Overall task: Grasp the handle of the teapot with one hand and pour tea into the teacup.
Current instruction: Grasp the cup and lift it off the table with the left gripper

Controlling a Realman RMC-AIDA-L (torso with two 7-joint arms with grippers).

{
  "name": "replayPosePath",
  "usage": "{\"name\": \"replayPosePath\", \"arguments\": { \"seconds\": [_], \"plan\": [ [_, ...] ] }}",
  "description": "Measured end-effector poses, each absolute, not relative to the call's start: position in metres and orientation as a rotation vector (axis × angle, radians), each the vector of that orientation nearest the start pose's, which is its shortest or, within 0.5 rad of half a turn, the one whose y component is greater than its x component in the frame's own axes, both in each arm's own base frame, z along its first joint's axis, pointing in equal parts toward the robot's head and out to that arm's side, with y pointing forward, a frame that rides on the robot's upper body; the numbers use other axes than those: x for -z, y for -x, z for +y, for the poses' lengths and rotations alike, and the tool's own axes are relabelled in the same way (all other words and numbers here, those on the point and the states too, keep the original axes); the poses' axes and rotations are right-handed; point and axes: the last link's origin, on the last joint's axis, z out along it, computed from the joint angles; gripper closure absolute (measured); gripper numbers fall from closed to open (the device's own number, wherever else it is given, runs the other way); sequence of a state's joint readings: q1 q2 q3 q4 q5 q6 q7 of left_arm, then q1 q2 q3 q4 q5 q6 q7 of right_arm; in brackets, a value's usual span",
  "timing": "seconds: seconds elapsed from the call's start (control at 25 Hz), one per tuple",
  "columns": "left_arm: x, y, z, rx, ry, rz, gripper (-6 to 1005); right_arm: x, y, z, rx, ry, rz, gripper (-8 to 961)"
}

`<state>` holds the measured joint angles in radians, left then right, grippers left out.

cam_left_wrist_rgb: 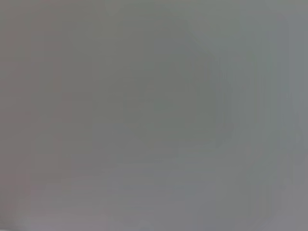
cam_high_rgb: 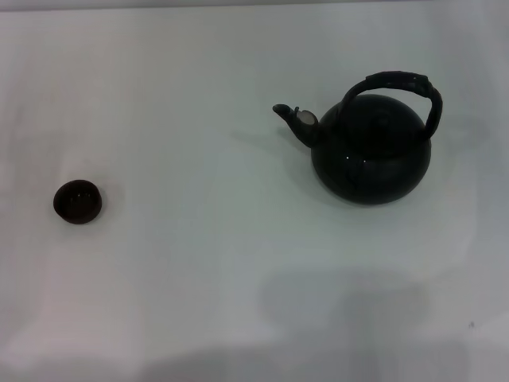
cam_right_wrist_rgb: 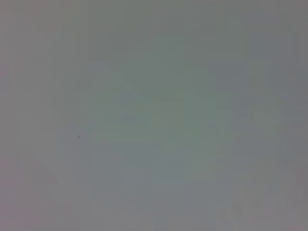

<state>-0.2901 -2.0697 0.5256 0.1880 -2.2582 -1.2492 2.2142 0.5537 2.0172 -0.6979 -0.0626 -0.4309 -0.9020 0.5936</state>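
Looking down from head camera, you see glossy black round-bodied teapot upright on plain white table, right of centre, toward far side. Thick black wrapped arched handle rises over its body, nothing touching it. Short curved spout points toward robot's left. Tiny round dark brown handleless teacup sits well apart, near left edge, closer to you. Neither gripper in sight; you cannot tell claw states. Both wrist cameras show only blank grey surface.
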Motion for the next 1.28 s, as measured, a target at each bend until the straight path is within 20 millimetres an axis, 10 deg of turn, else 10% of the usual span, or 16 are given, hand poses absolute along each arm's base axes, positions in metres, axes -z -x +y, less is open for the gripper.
{"name": "replayPosePath", "arguments": {
  "seconds": [0.32,0.72,1.28],
  "plan": [
    [-0.072,0.384,0.289,1.216,1.29,-0.994,268,-0.059,-0.385,0.37,-0.798,1.189,0.989,213],
    [-0.139,0.37,0.312,1.411,1.452,-1.372,120,-0.059,-0.385,0.369,-0.796,1.188,0.99,213],
    [-0.231,0.329,0.343,0.334,1.77,-1.969,122,-0.063,-0.385,0.37,-0.802,1.178,0.977,213]
  ]
}}
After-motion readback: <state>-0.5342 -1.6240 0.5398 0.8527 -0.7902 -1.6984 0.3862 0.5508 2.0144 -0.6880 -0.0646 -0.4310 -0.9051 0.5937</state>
